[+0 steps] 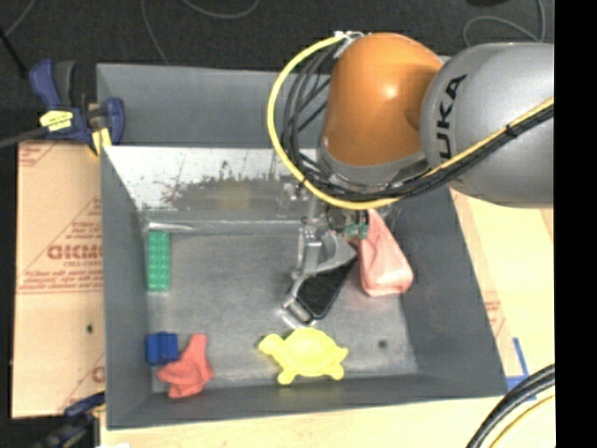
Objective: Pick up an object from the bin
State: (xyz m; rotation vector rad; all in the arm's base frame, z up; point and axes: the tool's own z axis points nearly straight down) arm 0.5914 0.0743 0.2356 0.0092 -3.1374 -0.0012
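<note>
My gripper (333, 243) hangs below the orange wrist cover in the right middle of the bin, its fingers apart and open. One finger, with a flat black pad and a silver end, slants down to the left. A pink soft thing (384, 261) lies right beside the gripper on its right. A yellow turtle-shaped toy (303, 356) rests near the front wall, just below the black pad.
A green studded brick (159, 260) lies along the left wall. A small blue block (160, 347) and a salmon-red soft thing (189, 367) sit in the front left corner. Bare floor spreads between them and the gripper.
</note>
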